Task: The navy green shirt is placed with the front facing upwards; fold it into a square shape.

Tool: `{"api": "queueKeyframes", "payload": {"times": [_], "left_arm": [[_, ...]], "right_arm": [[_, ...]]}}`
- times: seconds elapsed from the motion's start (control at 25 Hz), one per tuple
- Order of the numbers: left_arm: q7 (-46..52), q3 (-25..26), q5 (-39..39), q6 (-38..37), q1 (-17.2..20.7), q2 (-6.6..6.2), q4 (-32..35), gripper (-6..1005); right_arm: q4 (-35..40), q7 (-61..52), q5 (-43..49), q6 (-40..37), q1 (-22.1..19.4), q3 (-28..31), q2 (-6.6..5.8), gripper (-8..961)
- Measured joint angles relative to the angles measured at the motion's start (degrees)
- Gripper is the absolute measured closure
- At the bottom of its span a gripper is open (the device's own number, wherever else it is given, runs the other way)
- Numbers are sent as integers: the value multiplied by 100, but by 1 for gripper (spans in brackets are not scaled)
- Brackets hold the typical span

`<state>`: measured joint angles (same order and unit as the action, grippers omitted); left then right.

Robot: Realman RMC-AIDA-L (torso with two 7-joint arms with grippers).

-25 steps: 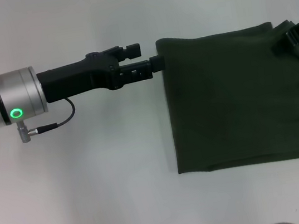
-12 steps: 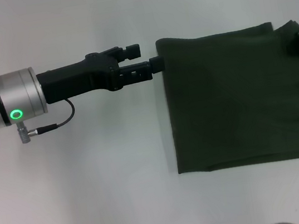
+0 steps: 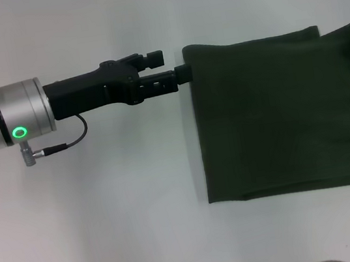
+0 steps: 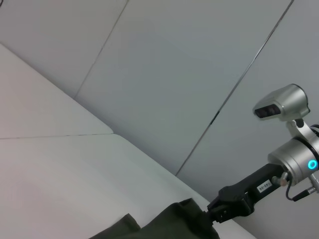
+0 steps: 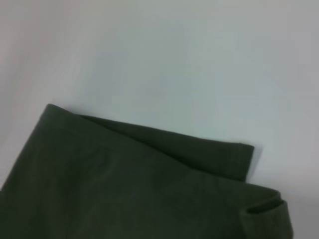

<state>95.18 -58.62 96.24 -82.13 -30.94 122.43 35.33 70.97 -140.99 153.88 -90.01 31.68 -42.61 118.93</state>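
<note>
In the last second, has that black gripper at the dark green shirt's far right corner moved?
Yes. The right gripper slid off rightward, out of the head view; the folded navy green shirt's far right corner moved with it.

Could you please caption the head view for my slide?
Left gripper at the far left corner of the folded navy green shirt on the white table.

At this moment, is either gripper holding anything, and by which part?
The left gripper is open and empty above the navy green shirt at its far left corner. The right gripper holds the shirt by its far right corner.
</note>
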Motion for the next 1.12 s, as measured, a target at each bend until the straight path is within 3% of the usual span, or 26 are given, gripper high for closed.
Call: {"api": "queueKeyframes", "payload": {"times": [0.4,1.12], "left_arm": [[0,0,0,6,6,0,0,85],[0,0,0,13,7,-19,0,85]], "right_arm": [[-8,13,-80,7,27,-5,34,944],[47,50,-90,62,-128,340,-16,944]]}}
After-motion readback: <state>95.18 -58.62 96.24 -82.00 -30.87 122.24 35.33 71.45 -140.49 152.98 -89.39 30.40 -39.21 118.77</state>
